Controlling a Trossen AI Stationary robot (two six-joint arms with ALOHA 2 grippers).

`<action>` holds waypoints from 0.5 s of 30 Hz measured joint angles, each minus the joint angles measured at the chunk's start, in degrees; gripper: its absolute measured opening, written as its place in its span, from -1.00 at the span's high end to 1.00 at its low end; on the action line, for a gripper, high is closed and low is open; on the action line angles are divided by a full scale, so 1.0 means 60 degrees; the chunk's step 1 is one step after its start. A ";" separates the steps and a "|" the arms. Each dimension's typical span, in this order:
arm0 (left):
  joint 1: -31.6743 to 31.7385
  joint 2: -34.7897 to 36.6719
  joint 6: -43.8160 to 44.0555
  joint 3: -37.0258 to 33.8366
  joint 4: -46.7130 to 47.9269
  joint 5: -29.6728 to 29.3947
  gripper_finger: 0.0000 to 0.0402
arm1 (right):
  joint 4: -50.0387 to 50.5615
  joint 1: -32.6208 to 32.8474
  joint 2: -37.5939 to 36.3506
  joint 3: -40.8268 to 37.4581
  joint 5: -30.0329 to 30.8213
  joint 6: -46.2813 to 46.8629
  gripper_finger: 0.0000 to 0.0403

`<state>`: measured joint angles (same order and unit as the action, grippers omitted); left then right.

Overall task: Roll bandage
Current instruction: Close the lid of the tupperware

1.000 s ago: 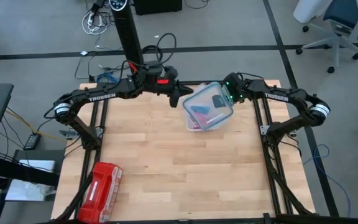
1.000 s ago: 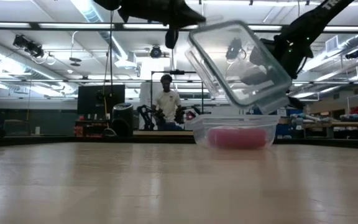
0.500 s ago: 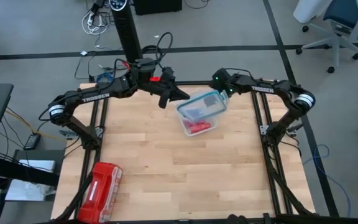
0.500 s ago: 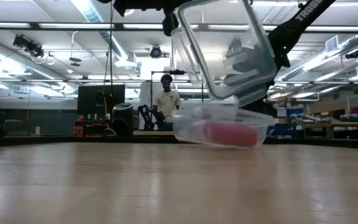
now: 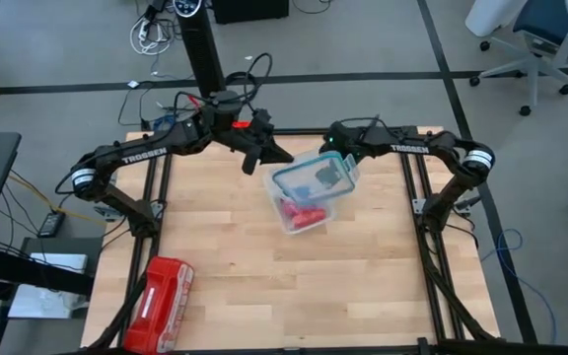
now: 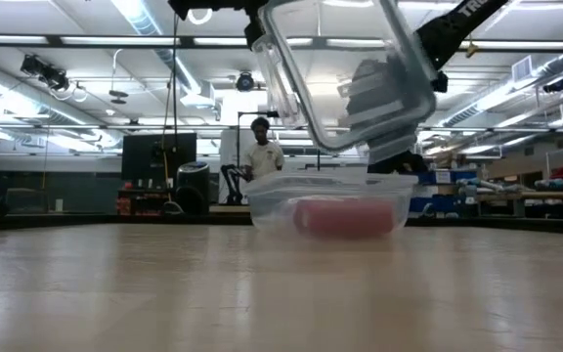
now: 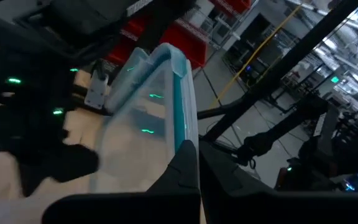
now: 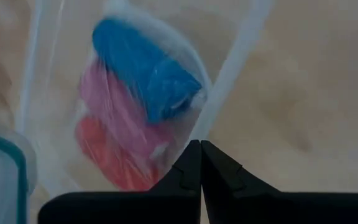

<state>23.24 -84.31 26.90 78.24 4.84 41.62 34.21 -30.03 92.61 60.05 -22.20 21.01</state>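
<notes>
- The right gripper (image 5: 341,170), fingers pressed together, is hovering over the clear container (image 6: 323,203) at the far middle of the table (image 5: 235,266), with the teal-rimmed lid (image 5: 312,177) tilted above it, presumably so the contents can be reached.
- The bandage (image 8: 145,70) is lying inside as a blue roll, resting against the pink-red rolls (image 8: 120,140).
- The left gripper (image 5: 264,156), also shut, is hanging just left of the lid, seemingly steadying it.

One clear box (image 5: 299,212), one clear lid (image 5: 314,177), one blue bandage roll (image 8: 145,68), two pink-red rolls (image 8: 126,146), one red pack (image 5: 161,291), one person (image 6: 262,156).
</notes>
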 joint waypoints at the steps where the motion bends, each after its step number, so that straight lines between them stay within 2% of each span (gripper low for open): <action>1: 0.0000 0.0007 -0.0083 0.0000 0.0116 0.0003 1.00 | 0.0098 0.0205 -0.0002 0.0000 0.0004 0.0012 0.99; 10: 0.0000 0.0399 -0.0153 -0.0004 0.0226 0.0047 1.00 | 0.0252 0.1608 -0.0023 0.0007 0.0139 0.0884 0.99; 15: 0.0000 0.0687 -0.0206 -0.0004 0.0590 0.0044 1.00 | 0.0297 0.1836 -0.0289 0.0000 0.0075 0.1220 0.99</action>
<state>23.24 -80.19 25.67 78.22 8.38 41.89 35.99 -19.01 90.88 60.05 -21.74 28.33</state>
